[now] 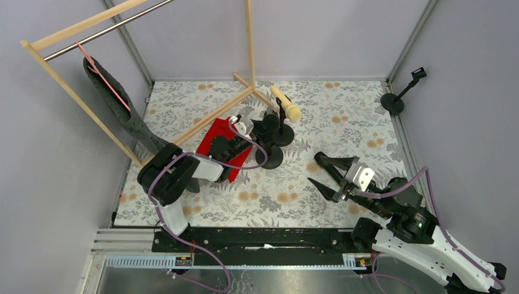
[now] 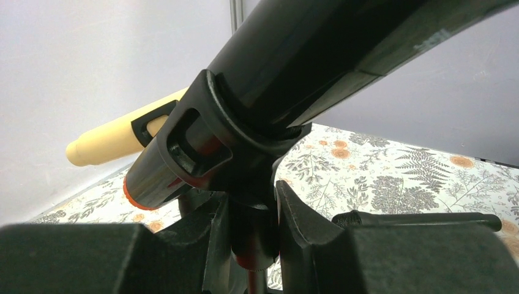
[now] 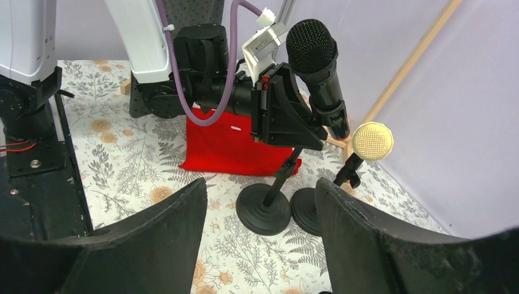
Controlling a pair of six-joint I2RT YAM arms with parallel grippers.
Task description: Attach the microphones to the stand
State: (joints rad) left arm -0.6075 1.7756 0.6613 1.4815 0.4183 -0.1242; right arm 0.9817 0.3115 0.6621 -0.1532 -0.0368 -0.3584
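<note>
Black mic (image 2: 318,55) cropped; L pincer (image 2: 250,211) pinches stand stem (image 3: 283,176), R pincer (image 3: 260,190) wide, empty.

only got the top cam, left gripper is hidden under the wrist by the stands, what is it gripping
Observer: the left wrist view shows the left gripper shut on the stand stem just under the clip, not on a mic.
Operator: black mic seated?
Observer: the black mic runs through that clip, with its orange-red tip sticking out past it.
Operator: cream one?
Observer: a second clip wraps the cream mic, whose plain end sticks out beyond it.
</note>
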